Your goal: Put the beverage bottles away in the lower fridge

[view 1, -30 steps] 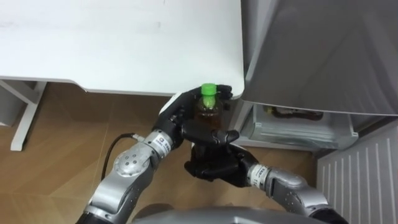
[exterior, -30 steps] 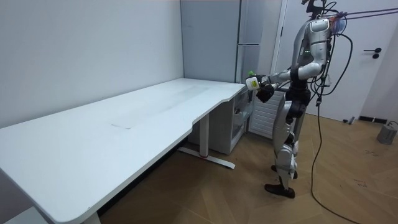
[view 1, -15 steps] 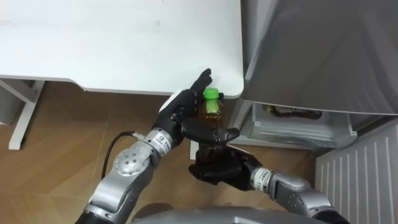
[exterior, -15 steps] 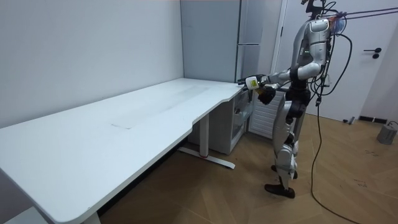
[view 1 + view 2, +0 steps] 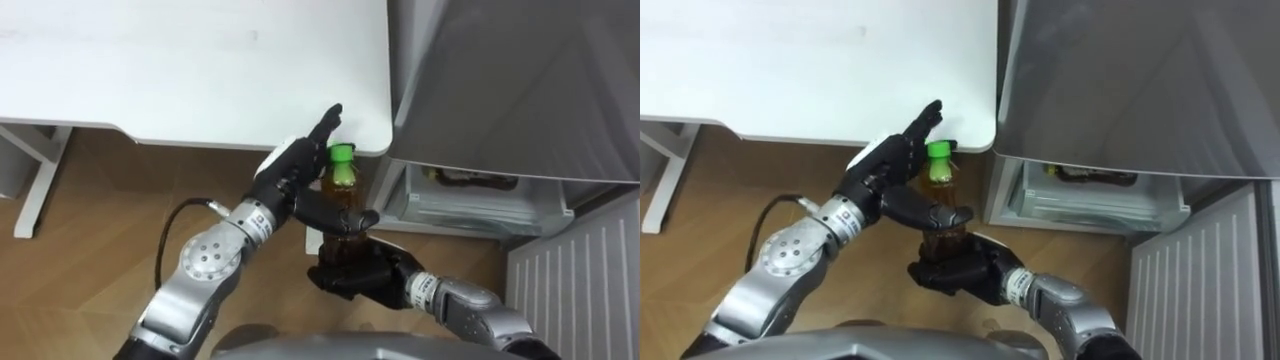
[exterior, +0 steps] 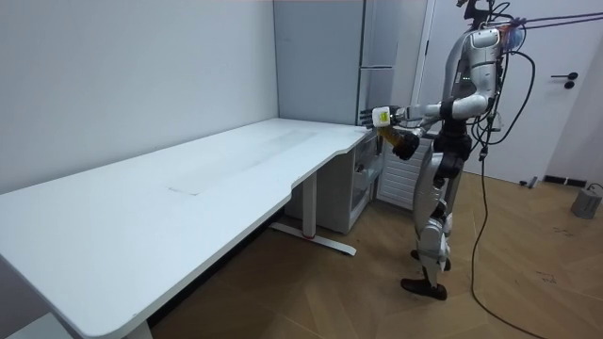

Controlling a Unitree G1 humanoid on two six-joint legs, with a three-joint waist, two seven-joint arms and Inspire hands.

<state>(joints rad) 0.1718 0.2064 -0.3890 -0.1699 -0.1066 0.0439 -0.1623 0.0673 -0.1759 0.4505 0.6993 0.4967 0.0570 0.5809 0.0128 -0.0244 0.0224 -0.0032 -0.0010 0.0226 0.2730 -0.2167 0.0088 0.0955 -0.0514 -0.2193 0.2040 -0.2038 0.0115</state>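
Left eye view: the bottle (image 5: 341, 192) of brown drink is held tilted in mid-air, its green cap (image 5: 342, 155) toward 12 o'clock, just off the rounded corner of the white surface (image 5: 200, 70). The right hand (image 5: 352, 276) is at the bottle's 6 o'clock, with its fingers curled round the lower body, and it bears the bottle. The left hand (image 5: 292, 176) lies at the bottle's 9 o'clock. Its fingers are straight, close together and point toward 1 o'clock, passing beside and behind the neck, so the hand is open. Its thumb reaches across the front of the bottle at mid-height. At the bottle's 3 o'clock the fridge (image 5: 500, 80) shows a grey upper front. Below that front the lower compartment stands open, with a pale drawer (image 5: 480, 205) that holds something dark; what it is cannot be told. A white ribbed panel (image 5: 580, 280) stands at 4 o'clock from the bottle. Wooden floor (image 5: 100, 220) lies under the arms. Room view: the robot stands upright at the end of the surface, facing the fridge, with both hands held together in front of its chest.
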